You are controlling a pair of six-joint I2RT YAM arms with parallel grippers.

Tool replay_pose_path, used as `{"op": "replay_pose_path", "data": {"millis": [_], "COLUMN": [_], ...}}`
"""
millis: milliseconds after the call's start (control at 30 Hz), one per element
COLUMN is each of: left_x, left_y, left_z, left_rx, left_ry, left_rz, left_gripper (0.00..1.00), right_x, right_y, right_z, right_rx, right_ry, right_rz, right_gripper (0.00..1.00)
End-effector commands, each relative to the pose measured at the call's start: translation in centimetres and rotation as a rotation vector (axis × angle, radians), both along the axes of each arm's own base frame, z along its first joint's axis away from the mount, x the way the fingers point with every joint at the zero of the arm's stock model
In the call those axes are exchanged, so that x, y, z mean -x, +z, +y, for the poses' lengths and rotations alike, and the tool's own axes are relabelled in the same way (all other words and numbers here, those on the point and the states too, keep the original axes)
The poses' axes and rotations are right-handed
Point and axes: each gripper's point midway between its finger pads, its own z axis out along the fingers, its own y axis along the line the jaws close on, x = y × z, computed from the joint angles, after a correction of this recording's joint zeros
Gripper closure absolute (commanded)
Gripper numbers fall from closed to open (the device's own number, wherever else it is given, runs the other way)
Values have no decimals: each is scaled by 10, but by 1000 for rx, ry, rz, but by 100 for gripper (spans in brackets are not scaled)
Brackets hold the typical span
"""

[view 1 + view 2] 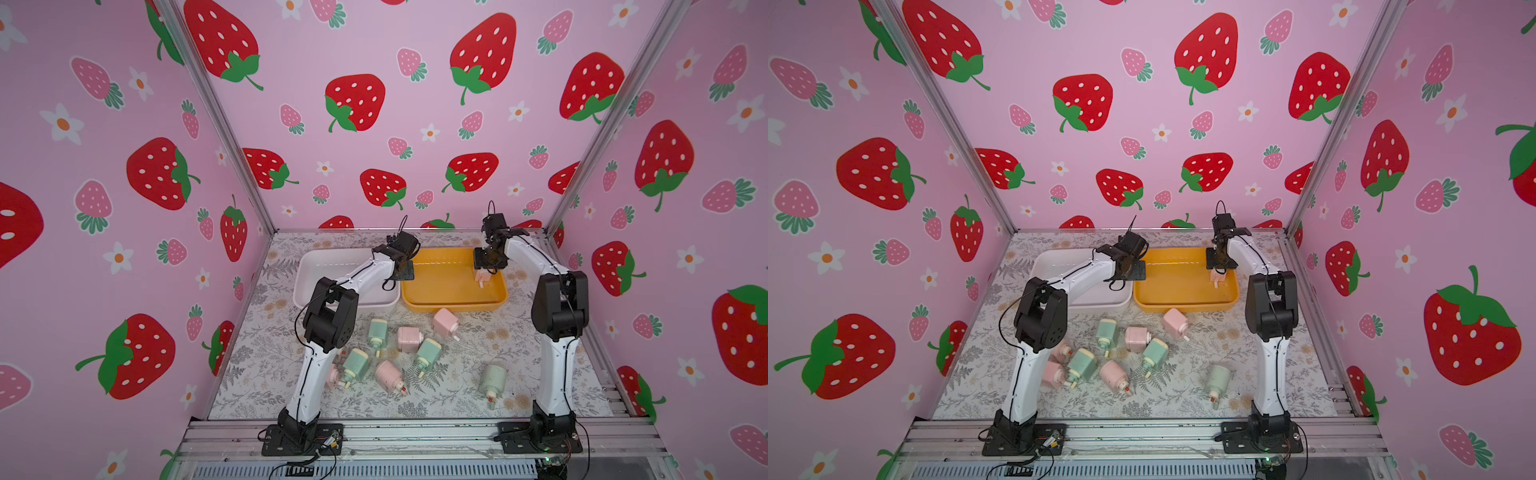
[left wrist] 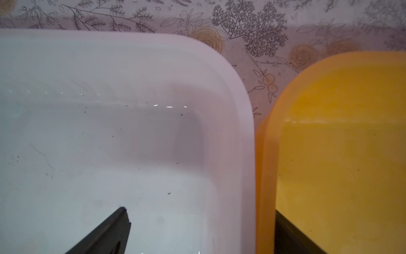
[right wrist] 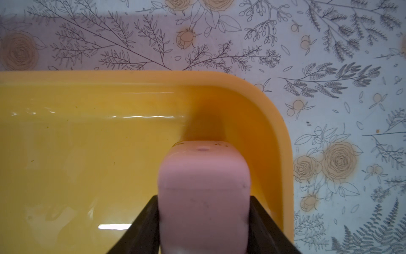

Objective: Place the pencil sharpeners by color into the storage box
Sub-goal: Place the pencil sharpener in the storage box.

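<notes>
Pencil sharpeners [image 1: 409, 338] are lying loose on the worktop's [image 1: 457, 399] near half, and the yellow box [image 1: 453, 308] is sitting at its far edge. The right arm is bending down over that box's far right corner, with the right gripper [image 1: 484, 272] fingers clamping a pink sharpener [image 3: 204, 193]. Letting go low should be avoiding a bounce. The left gripper [image 1: 405, 270] fingers are standing wide and empty where the white box [image 1: 332, 305] is meeting the yellow.

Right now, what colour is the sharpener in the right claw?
Pale pink; the sharpener shows best in the right wrist view.
</notes>
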Motion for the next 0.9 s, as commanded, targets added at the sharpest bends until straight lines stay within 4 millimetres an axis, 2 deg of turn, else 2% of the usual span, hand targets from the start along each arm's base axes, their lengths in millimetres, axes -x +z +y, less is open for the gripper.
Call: {"op": "replay_pose_path", "data": {"millis": [0,367,633,733,867], "left_x": [-1,2,3,3,4], "left_y": [0,-3,-5,-7,-9], "left_z": [6,7,2,4,4], "left_rx": [-46,-63,-49,-63,-71], "left_ry": [-14,-38,-61,-64,-67], "left_rz": [9,21,31,41,47], "left_gripper": [0,1,0,0,0], "right_x": [2,9,3,5,7], "right_y": [-4,-20,-18,-19,-19], "right_z": [-10,-13,-5,-7,-12], "right_rx": [51,63,21,31,55], "right_ry": [-13,-29,-18,-20,-25], "right_rz": [29,75,34,39,40], "right_gripper": [82,65,64,54,50]}}
